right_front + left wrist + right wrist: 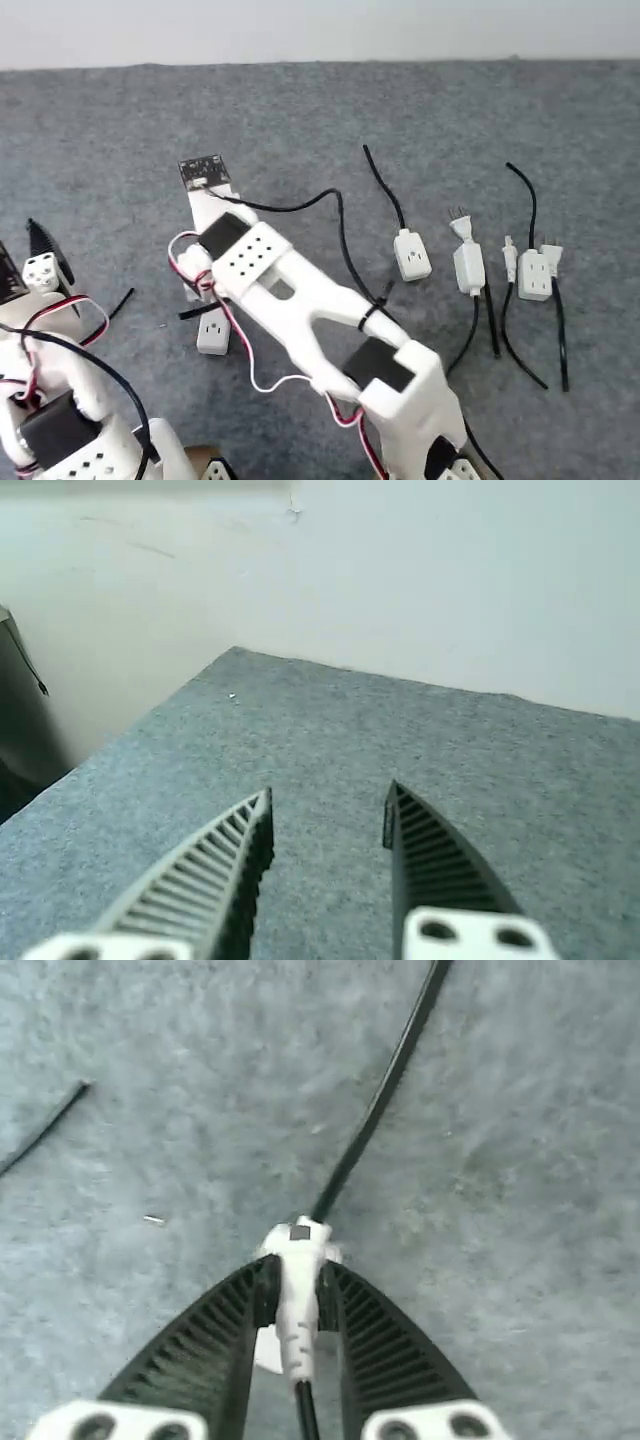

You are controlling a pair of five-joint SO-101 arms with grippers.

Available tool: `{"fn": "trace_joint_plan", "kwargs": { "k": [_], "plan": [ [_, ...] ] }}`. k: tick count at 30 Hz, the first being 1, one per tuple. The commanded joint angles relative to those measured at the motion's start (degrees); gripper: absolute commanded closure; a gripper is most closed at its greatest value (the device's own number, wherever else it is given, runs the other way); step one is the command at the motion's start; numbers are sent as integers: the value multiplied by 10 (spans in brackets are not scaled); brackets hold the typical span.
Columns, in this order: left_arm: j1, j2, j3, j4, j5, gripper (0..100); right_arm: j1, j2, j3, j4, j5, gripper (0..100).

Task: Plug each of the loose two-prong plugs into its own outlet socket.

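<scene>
Now your right gripper (297, 1272) clamps a white plug (296, 1310) lying along its fingers; the outlet socket (213, 335) sits close beneath it, your open, empty left gripper (330, 810) farther off.

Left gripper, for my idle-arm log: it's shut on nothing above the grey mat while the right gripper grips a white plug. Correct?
No: the left gripper is open, holding nothing, as the left wrist view shows. It is above the grey mat, and the right gripper does grip a white plug.
</scene>
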Motion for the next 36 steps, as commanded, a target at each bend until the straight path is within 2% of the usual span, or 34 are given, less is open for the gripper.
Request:
{"fn": "trace_joint_plan", "kwargs": {
  "k": [1,6,11,14,17,23,36],
  "plan": [
    [-4,-1,-43,21,10,812,-26,8,-78,37,-13,991],
    [-4,-3,-58,40,10,812,-65,23,-92,64,99,991],
    [-4,-4,-58,40,10,812,-59,22,-98,122,279,991],
    [-4,-4,-59,39,7,812,-47,23,-114,150,305,991],
    [-4,-4,-67,40,6,812,-39,27,-137,171,405,991],
    [-1,-4,-90,41,-3,812,-36,29,-146,171,524,991],
    [-2,-4,-111,63,-5,812,-78,57,-146,156,567,991]
  ]
}}
